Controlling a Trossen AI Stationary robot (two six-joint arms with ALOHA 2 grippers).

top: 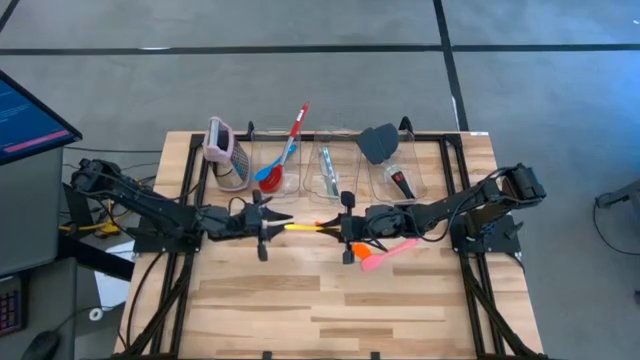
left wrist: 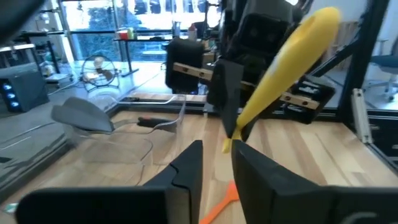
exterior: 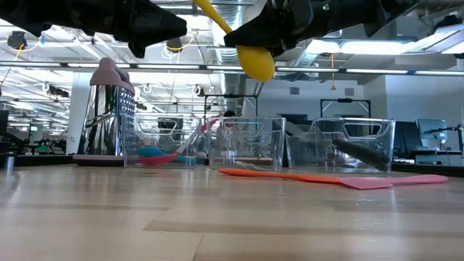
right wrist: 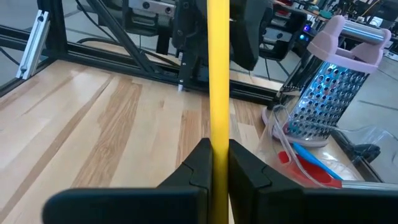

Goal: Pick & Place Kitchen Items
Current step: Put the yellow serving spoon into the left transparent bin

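A yellow spoon (top: 303, 226) hangs above the middle of the table, between my two grippers. My right gripper (top: 335, 226) comes in from the table's right and is shut on it. The spoon's bowl (exterior: 257, 61) sits low under that gripper. The handle rises toward my left gripper (top: 283, 218). My left gripper (left wrist: 216, 163) faces it from the table's left, its fingers apart, with the handle's free end (left wrist: 231, 143) just at their tips. An orange spatula (exterior: 290, 176) and a pink spatula (exterior: 406, 180) lie flat on the table below. My right gripper pinches the yellow spoon's handle (right wrist: 217, 134) between its two fingers. The fingers point about level from the table's right and lie along the handle. The spoon is lifted clear and tilted, bowl end lower. My left gripper: whether a fingertip (left wrist: 245, 158) touches the handle's end, I cannot tell.
Along the far edge stand a pink-topped metal grater (top: 222, 150) and three clear bins. They hold red and blue spoons (top: 280, 160), a clear-teal tool (top: 328, 172), and a black spatula (top: 380, 145) with a red-handled tool (top: 402, 182). Bare wood lies toward the near edge.
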